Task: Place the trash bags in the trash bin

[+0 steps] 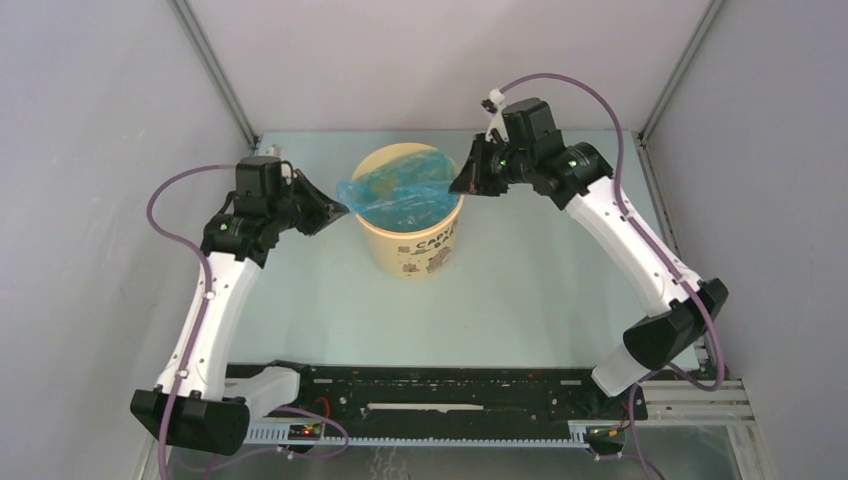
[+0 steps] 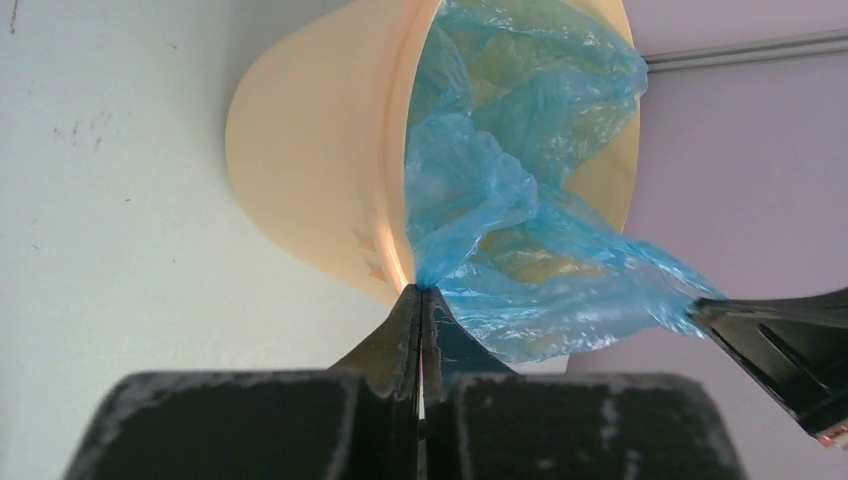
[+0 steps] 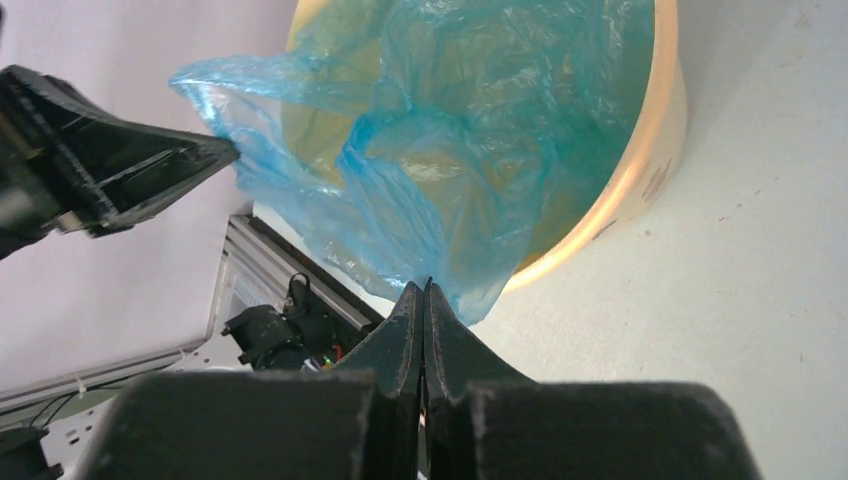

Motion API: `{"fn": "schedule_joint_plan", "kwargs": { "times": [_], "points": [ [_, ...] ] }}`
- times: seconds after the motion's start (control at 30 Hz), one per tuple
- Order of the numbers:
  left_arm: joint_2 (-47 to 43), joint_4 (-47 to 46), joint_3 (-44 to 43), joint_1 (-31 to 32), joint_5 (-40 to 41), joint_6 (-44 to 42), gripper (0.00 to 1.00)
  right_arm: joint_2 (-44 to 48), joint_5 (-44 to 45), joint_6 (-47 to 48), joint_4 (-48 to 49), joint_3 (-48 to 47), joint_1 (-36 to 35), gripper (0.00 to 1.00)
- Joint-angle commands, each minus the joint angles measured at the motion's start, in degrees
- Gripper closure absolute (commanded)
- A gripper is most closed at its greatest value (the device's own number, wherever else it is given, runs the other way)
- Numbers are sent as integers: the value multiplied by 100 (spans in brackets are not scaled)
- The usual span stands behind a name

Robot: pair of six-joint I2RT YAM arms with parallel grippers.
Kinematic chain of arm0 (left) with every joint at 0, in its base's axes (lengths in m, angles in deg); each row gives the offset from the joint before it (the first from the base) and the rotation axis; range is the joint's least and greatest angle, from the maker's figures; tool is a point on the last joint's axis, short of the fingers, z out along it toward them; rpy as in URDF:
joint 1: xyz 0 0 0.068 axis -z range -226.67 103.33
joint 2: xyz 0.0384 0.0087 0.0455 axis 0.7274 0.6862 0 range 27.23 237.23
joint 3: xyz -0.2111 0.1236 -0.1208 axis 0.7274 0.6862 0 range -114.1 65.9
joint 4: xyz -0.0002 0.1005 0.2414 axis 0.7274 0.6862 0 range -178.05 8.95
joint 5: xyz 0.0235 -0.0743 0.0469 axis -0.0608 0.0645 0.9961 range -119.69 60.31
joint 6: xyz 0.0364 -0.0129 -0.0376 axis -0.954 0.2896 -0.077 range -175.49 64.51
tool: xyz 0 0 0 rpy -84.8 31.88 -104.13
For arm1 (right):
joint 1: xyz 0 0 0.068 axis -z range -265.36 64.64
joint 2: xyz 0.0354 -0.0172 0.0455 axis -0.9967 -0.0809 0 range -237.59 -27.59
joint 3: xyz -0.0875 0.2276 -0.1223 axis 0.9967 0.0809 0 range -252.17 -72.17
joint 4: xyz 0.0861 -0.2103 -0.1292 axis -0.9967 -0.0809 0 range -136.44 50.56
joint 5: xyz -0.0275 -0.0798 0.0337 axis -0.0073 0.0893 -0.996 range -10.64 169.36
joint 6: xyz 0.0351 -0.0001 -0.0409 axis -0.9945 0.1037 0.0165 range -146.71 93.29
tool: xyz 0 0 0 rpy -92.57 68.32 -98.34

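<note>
The blue trash bag (image 1: 400, 190) sits crumpled in the mouth of the tan-yellow trash bin (image 1: 410, 250), which stands upright on the table (image 1: 540, 270) between the arms. The left gripper (image 1: 338, 212) has its jaws pressed together on a corner of film stretched past the bin's left rim. The right gripper (image 1: 462, 184), jaws likewise closed, seems to pinch the bag's edge at the right rim. The step looks like lining the bin: next, each edge probably needs drawing outward and down over the rim. Nothing else shows inside the bin
</note>
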Motion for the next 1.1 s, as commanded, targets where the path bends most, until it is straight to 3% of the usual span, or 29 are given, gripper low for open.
{"fn": "schedule_joint_plan", "kwargs": {
  "times": [0.0, 0.2, 0.57, 0.73, 1.0, 1.07],
  "points": [
    [-238, -113, 318, -47, -126, -79, 100, 549, -250, -73, 220, 232, 98, 100],
    [-755, -86, 994, -47, -341, -35, 100, 1123, -452, -127, 419, 1209, 236, 92],
    [-756, -55, 1531, -49, -525, 46, 100, 1490, -671, -274, 910, 2416, 344, 91],
    [-424, -687, 1493, -52, -311, -46, 100, 1128, -285, -72, 1314, 2508, 403, 90],
    [53, -547, 1275, -49, 119, -624, 99, 766, 287, 373, 1321, 2509, 513, 90],
    [51, -415, 1335, -52, 138, -739, 94, 780, 273, 505, 1221, 2522, 512, 83]
  ]
}}
